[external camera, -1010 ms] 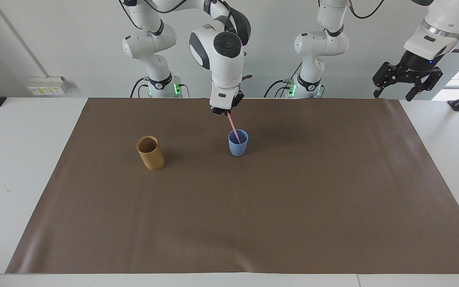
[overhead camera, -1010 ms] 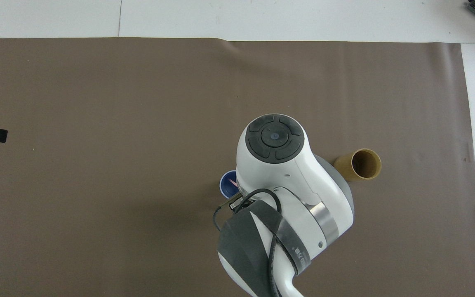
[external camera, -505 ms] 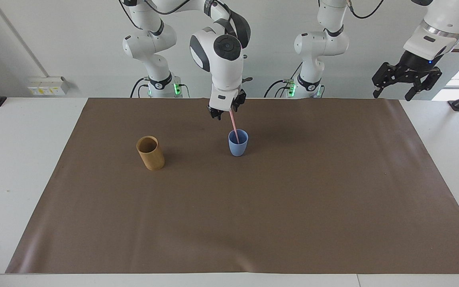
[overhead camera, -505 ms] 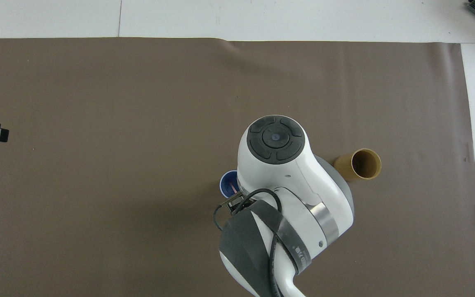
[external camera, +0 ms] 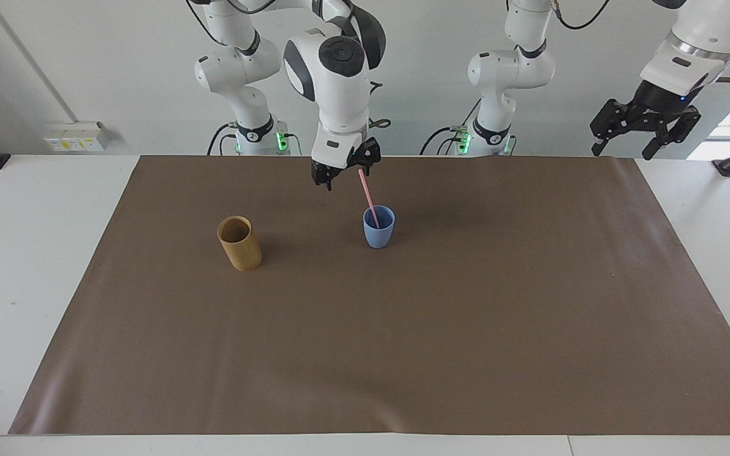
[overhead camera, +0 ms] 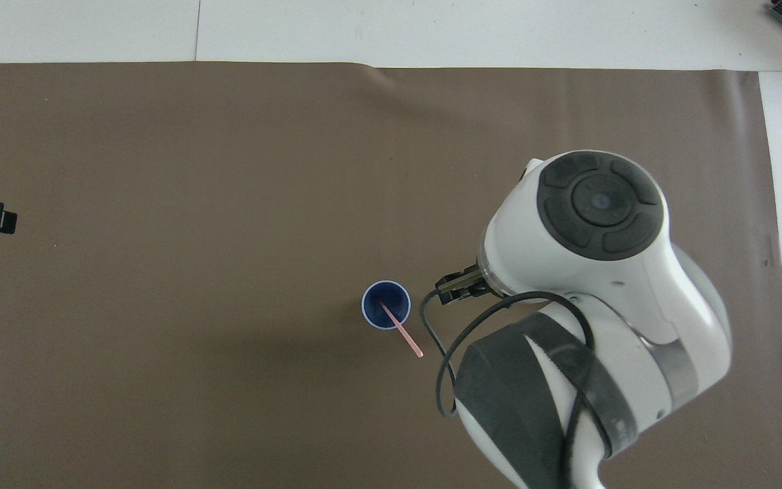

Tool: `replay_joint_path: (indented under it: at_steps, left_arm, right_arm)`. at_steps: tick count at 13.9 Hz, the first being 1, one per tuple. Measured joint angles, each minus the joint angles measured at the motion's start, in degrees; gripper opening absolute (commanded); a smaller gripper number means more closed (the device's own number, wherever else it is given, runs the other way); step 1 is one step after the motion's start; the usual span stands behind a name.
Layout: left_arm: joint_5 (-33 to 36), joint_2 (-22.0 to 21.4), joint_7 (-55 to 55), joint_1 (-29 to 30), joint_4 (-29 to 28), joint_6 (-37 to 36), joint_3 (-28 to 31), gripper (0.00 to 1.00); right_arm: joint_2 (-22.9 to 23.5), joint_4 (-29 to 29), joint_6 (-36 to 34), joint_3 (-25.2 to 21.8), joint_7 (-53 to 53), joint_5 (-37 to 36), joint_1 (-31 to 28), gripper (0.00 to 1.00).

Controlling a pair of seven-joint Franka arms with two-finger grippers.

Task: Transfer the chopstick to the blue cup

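The chopstick [external camera: 369,204], 1 thin, stiff, light stick best pinched near its free upper end, leans in the blue cup [external camera: 378,228] with nothing holding it, the right gripper [external camera: 344,171] spread open just above and the left gripper [external camera: 639,126] waiting open.

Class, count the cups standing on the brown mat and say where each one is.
2. The blue cup, holding the chopstick, stands mid-mat; the wooden cup stands toward the right arm's end. The wooden one is hidden from overhead by the right arm.
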Motion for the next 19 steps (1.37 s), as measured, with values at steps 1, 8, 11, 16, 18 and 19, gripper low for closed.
replay_joint_path:
  at_steps: [1, 8, 11, 16, 18, 19]
  left_arm:
    - [0.0, 0.0, 0.0, 0.0, 0.0, 0.0, 0.0, 1.0]
    - [0.0, 0.0, 0.0, 0.0, 0.0, 0.0, -0.3, 1.0]
    - [0.0, 0.0, 0.0, 0.0, 0.0, 0.0, -0.4, 1.0]
    - [0.0, 0.0, 0.0, 0.0, 0.0, 0.0, -0.4, 1.0]
    - [0.0, 0.0, 0.0, 0.0, 0.0, 0.0, -0.4, 1.0]
    - [0.0, 0.0, 0.0, 0.0, 0.0, -0.1, -0.4, 1.0]
  right_arm:
    - [-0.8, 0.2, 0.0, -0.1, 0.0, 0.0, -2.3, 1.0]
    - [-3.2, 3.3, -0.8, -0.5, 0.0, -0.1, -13.4, 1.0]
    - [-3.3, 6.0, -3.9, -0.7, 0.0, -0.1, -15.8, 1.0]
    - [-3.9, 10.2, -8.6, -0.8, 0.0, -0.1, -19.8, 1.0]
    - [-4.6, 11.7, -10.9, -2.0, 0.0, -0.1, -20.4, 1.0]
    - [-4.9, 12.6, -12.2, -2.8, 0.0, -0.1, -20.4, 1.0]
